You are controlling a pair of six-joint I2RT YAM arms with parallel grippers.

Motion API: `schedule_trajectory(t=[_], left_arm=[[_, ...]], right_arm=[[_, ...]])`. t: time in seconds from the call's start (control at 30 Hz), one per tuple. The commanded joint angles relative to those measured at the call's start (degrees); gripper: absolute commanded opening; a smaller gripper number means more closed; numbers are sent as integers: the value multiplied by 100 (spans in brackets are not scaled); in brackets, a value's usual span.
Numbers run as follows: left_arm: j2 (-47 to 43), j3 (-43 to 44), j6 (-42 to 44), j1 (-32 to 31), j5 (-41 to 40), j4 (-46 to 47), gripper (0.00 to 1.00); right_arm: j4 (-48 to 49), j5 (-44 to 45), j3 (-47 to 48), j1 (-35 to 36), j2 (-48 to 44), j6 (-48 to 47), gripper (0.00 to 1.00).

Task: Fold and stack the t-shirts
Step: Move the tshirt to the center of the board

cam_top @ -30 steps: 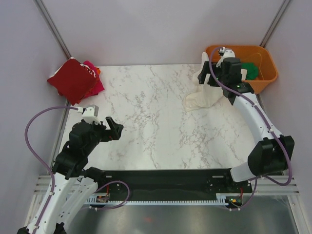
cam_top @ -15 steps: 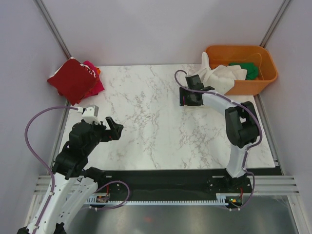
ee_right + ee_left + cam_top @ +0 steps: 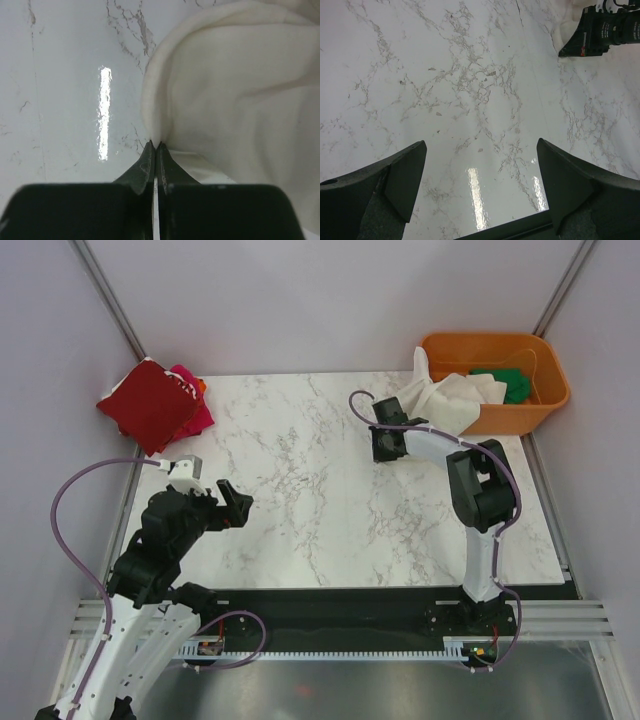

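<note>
A large cream-white t-shirt point(image 3: 445, 400) spills from the orange tub point(image 3: 545, 405) onto the marble table point(image 3: 300, 470). My right gripper point(image 3: 383, 443) lies low at its left edge. In the right wrist view the gripper point(image 3: 155, 145) is shut, its tips pinching a fold of the cream cloth point(image 3: 235, 90). A green t-shirt point(image 3: 510, 383) lies in the tub. A dark red t-shirt point(image 3: 148, 403) sits on a magenta-pink one point(image 3: 198, 415) at the far left corner. My left gripper point(image 3: 235, 505) point(image 3: 481, 145) hovers open over bare marble, holding nothing.
Grey walls with metal posts close in the table on three sides. The folded stack overhangs the table's far left corner. In the left wrist view the right gripper's black body point(image 3: 600, 35) shows at the upper right beside cream cloth point(image 3: 565, 30).
The right arm came down from the tub to the table left of it, and its jaws closed on the cream shirt's edge. The left arm has not moved.
</note>
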Motion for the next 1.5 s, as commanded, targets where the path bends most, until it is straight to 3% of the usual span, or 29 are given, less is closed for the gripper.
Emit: schedule_trajectory(t=[0.0,0.13,0.23,0.27,0.33,0.37,0.4,0.43,0.47,0.6,0.63,0.7,0.73,0.8,0.83,0.87,0.9,1.03,1.13,1.23,1.37,1.47], left_arm=[[-50,149,235,-3,-82,32,98],[-103,149,235,-3,-91,40,98],[-156,149,235,-3,-117,32,98],[-156,149,235,-3,-117,32,98],[-173,149,235,-3,-126,32,98],[-182,149,235,-3,-134,32,98],[-208,149,235,5,-135,32,98],[-217,149,235,6,-143,40,98],[-243,149,235,6,-143,32,98],[-332,149,235,6,-152,40,99],[-332,149,235,6,-161,40,99],[-358,149,235,-3,-161,32,99],[-358,149,244,-3,-170,32,99],[-375,149,235,-3,-187,32,99],[-384,149,235,-3,-179,40,99],[-367,149,235,-3,-170,40,99],[-358,158,244,-3,-144,32,99],[-262,184,253,-3,-29,32,99],[-17,202,165,-3,41,32,98],[580,272,-1,-3,68,40,98],[2194,430,-571,-56,392,207,99],[2874,395,-879,-231,673,952,99]], right_arm=[[-229,120,340,92,28,-157,0],[-1167,-186,1682,451,-59,-412,0],[-2284,-924,4367,978,263,-615,0],[-2548,-1161,6272,1093,422,-597,0],[-2369,-1654,7718,1374,451,-326,0],[-1957,-1690,7585,1453,128,-203,0],[-848,-1630,6983,1445,-867,-36,0],[-393,-1498,5767,1445,-1382,-52,0],[-145,-1323,5407,1445,-1796,-131,0],[-431,-59,4106,1428,-3255,-701,0],[-493,623,3302,1419,-3450,-798,0],[-564,1050,2368,1401,-4151,-791,0],[-460,1191,1258,1393,-4434,-756,0],[-318,1499,214,1375,-5162,-388,1],[-353,1639,-687,1384,-5366,-143,10],[-405,1919,-1148,1375,-5551,373,70],[-632,2113,-1953,1358,-5857,1031,98],[-1214,2124,-3363,1357,-6518,2046,98],[-978,1695,-3920,1366,-7283,2233,98],[-942,1658,-3817,1358,-7627,1962,98],[-986,1658,-3570,1366,-7548,1680,98],[-968,1501,-3544,1358,-7408,1600,98]])
